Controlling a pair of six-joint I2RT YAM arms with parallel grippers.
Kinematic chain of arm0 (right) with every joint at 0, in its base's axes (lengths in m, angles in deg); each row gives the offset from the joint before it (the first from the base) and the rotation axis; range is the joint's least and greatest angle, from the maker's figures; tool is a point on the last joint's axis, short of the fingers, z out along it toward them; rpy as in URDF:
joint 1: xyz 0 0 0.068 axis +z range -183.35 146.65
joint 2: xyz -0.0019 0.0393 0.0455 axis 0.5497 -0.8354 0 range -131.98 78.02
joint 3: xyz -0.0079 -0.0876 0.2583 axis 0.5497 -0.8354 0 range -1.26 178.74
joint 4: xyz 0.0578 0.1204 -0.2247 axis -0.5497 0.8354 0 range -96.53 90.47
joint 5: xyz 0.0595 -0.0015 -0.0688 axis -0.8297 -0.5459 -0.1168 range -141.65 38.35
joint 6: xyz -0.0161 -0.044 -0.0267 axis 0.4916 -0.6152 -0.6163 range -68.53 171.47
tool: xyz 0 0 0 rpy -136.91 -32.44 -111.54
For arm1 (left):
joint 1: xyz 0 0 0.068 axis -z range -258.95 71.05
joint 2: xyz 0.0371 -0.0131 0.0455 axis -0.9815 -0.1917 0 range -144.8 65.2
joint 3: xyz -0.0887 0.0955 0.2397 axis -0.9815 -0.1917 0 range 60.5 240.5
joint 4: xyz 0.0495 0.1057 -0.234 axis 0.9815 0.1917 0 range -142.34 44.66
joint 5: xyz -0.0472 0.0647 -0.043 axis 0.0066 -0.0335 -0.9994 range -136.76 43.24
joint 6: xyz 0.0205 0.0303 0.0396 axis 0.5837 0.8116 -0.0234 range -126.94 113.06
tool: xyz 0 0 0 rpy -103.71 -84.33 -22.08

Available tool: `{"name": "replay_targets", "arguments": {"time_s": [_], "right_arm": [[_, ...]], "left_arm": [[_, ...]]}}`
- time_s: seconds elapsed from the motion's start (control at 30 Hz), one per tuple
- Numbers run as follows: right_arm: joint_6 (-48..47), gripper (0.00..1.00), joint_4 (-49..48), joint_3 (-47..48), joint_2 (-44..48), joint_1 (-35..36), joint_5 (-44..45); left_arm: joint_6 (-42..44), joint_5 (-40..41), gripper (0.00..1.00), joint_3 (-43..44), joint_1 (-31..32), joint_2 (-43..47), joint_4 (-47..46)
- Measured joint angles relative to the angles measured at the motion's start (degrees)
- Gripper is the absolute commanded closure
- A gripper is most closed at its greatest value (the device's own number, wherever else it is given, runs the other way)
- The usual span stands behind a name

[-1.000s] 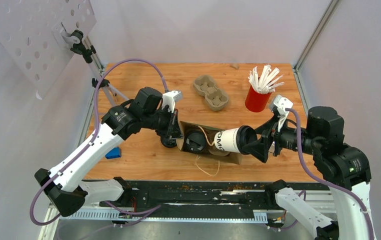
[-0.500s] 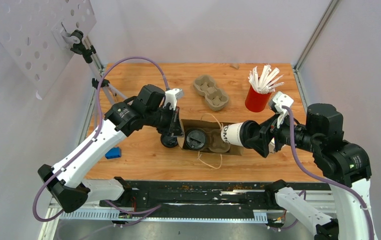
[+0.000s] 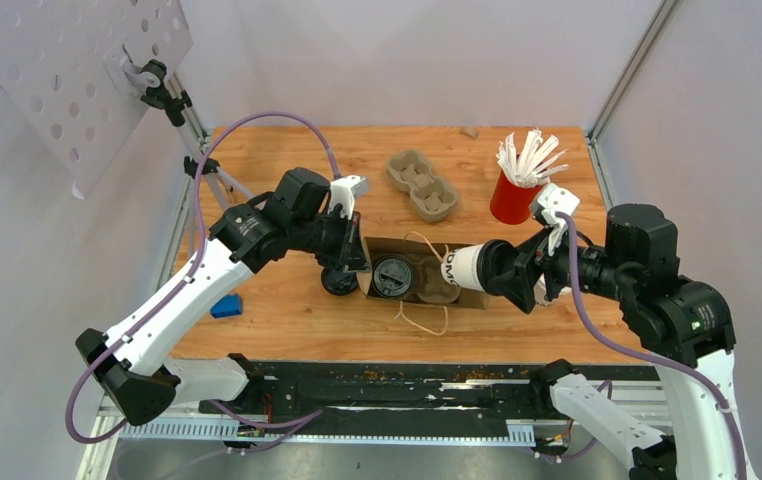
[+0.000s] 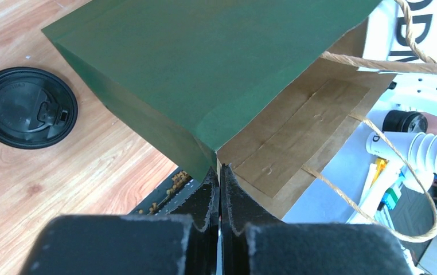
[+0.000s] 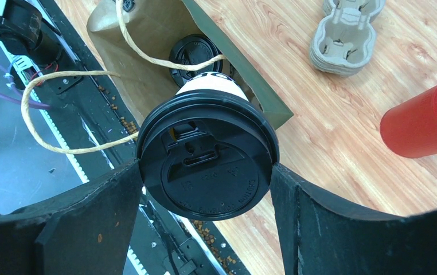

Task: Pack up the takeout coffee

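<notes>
The left gripper (image 4: pixel 220 172) pinches the bag (image 4: pixel 205 57) edge, jaws tight together. The right gripper (image 3: pixel 502 272) clamps one cup (image 3: pixel 460 270) (lying sideways) at the bag mouth; the other cup (image 3: pixel 392 277) sits inside. Next, probably: slide it in gently.

Grey pulp carrier (image 3: pixel 422 186) near red cup of stirrers (image 3: pixel 515 200)

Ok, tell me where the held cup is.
Top view, right of centre: the cup lies sideways in the right gripper, its base at the bag's mouth, near the red cup.
</notes>
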Motion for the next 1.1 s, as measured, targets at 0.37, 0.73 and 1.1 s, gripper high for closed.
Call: {"name": "replay_targets", "arguments": {"time_s": [0.37, 0.73, 1.1], "right_arm": [[-6.62, 0.41, -5.01, -3.32, -1.75, 10.51, 6.54], [-14.88, 0.41, -8.72, -3.72, -7.48, 31.26, 23.10], [-21.97, 0.43, -11.15, -6.60, -14.16, 41.90, 37.05]], "left_arm": [[-0.28, -1.36, 1.00, -1.44, 0.00, 0.44, -1.88], [3.26, -4.31, 1.00, -3.96, 0.00, 2.43, -4.76], [7.06, -6.95, 0.81, -7.21, -0.02, 4.87, -8.24]]}}
